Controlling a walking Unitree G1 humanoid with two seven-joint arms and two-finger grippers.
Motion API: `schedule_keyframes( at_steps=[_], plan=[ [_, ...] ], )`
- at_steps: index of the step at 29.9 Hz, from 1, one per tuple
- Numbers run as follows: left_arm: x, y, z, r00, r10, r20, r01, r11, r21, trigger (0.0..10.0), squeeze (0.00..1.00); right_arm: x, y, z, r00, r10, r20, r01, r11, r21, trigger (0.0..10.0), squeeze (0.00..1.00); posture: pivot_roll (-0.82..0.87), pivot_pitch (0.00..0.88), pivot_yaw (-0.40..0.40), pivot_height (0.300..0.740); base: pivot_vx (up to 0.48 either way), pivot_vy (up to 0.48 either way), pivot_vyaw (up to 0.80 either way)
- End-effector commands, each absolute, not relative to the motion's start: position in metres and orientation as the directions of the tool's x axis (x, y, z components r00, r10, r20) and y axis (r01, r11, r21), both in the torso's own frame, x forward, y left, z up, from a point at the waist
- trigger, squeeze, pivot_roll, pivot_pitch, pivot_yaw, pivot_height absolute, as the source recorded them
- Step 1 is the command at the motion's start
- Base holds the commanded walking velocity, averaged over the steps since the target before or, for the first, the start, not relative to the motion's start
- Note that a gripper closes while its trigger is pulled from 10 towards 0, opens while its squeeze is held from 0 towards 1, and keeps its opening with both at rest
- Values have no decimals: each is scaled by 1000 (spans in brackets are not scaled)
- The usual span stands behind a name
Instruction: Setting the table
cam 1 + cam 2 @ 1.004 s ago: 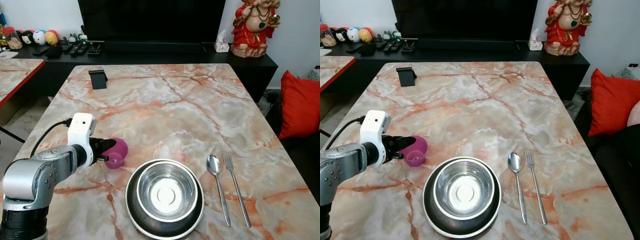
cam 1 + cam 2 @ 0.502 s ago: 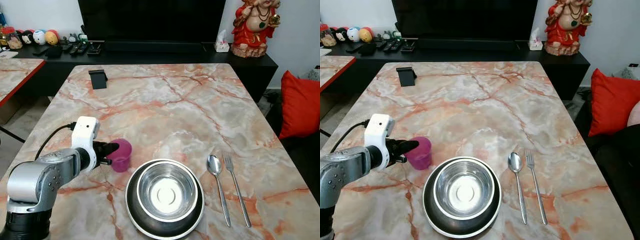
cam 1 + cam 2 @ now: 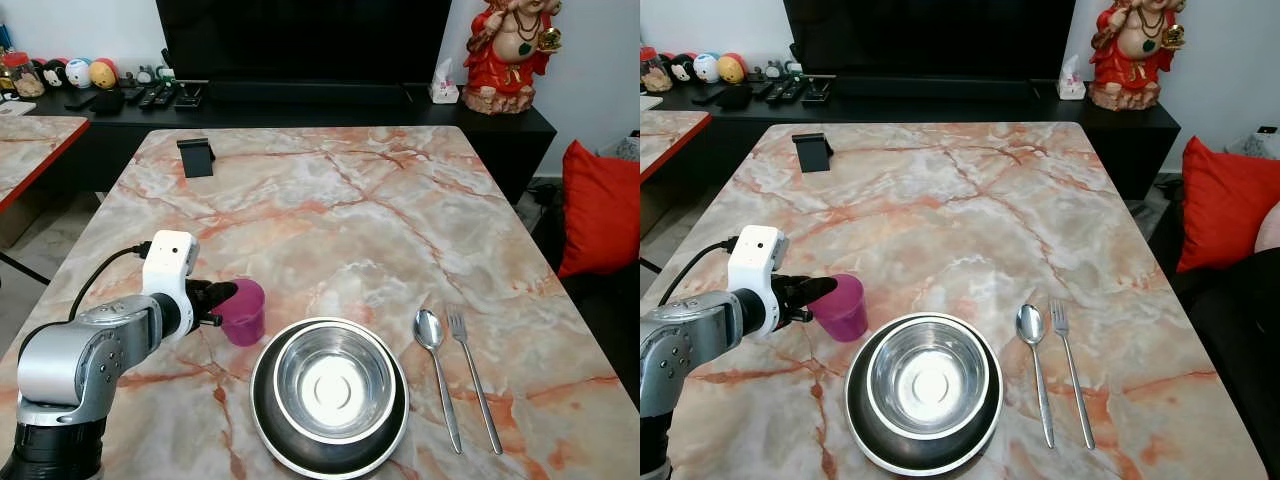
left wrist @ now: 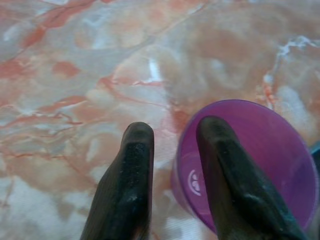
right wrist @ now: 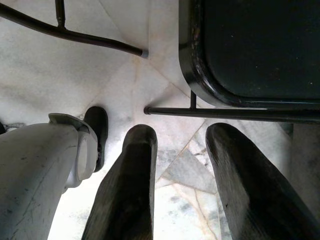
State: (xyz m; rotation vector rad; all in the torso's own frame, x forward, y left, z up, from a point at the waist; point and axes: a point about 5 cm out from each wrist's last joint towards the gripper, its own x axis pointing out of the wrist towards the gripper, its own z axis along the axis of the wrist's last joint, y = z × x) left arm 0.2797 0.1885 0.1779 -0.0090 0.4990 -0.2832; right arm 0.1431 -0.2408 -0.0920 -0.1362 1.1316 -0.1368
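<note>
Glossy pink-veined marble tabletop [image 3: 330, 200] carries a steel bowl [image 3: 332, 382] nested in a dark plate, with spoon [image 3: 436, 370] and fork [image 3: 474, 370] alongside. Left wrist view: left gripper [image 4: 172, 132] fingers straddle the upright translucent purple cup's [image 4: 255, 160] rim. Right wrist view: right gripper [image 5: 180, 135] fingers spread over tiled floor.

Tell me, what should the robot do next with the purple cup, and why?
Probably just pull back. The purple cup stands upright on the table, just left of the bowl, where a place setting's cup might go. The left end effector has one finger inside the rim and one outside, and it is already open, so it can back away.
</note>
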Motion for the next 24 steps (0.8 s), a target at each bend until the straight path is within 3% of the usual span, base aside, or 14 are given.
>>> schedule_keyframes(
  at_steps=[1,3,6,7,11,14,17,24],
  plan=[
    [281,189,185,856,-262,-446,268,962,-51,10000,1000,144,-242,-91,419,-180,-890,39,983,-180,10000,0,-3,0,-18,732,0,0,0],
    [282,190,187,861,-256,-439,264,964,-45,10000,1000,144,-242,-91,419,-180,-890,40,983,-180,10000,0,-4,0,-18,732,0,0,0],
    [288,191,203,917,-245,-316,244,969,-43,10000,1000,144,-242,-91,419,-181,-890,40,983,-181,10000,0,-6,0,-17,732,0,0,0],
    [290,192,210,936,-241,-258,241,970,-34,10000,0,144,-242,-91,420,-181,-890,40,983,-181,10000,0,-5,0,-18,732,0,0,0],
    [292,196,230,976,-199,-84,203,978,45,10000,0,144,-242,-91,420,-182,-889,40,983,-182,10000,0,-4,0,-18,732,0,0,0],
    [291,202,231,994,-106,37,98,980,171,10000,0,144,-242,-91,429,-182,-885,53,983,-177,10000,0,-4,0,-17,732,0,0,0],
    [288,212,213,995,27,94,-39,991,128,10000,0,145,-242,-90,452,-182,-873,88,983,-159,10000,0,-15,0,-12,732,0,0,0],
    [280,205,176,988,57,140,-73,991,113,10000,0,146,-243,-89,492,-217,-843,208,970,-128,10000,0,-26,0,-11,732,0,0,0]
  ],
)
